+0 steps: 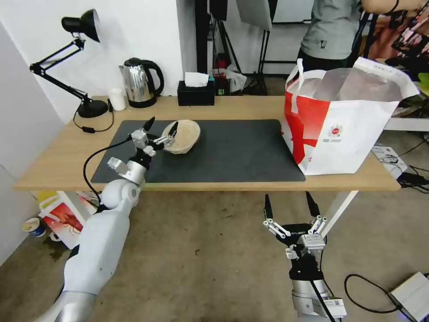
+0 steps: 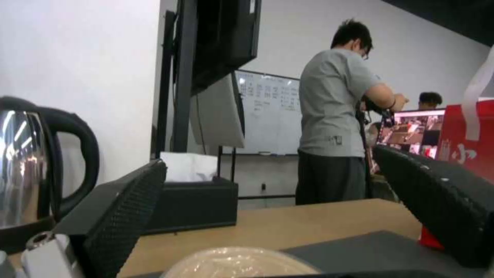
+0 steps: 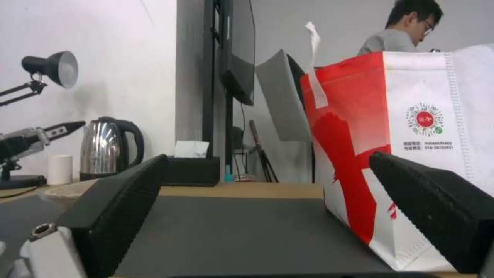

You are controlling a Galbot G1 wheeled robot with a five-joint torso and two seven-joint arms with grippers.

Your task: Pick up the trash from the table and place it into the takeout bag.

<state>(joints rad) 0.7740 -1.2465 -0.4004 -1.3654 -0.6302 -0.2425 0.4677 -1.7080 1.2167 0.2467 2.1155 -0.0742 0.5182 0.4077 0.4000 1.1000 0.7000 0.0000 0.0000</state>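
Trash left on the table [image 1: 232, 109]: one beige bowl [image 1: 182, 136] on the dark mat (near the kettle end). Left gripper [image 1: 161, 127] spreads beside its rim, ready to pinch; right gripper [image 1: 290, 208] waits spread below the bag [image 1: 348, 129].

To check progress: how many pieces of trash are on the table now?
1: a beige bowl on the grey mat, at the open left gripper. Others may be hidden inside the takeout bag.

White wall [image 1: 147, 31] behind, whiteboard [image 2: 268, 112] further back. Floor [image 1: 201, 250] grey concrete w/ cables. Black lamp [image 1: 80, 27], kettle [image 1: 140, 82] & tissue box [image 1: 195, 93] at back.
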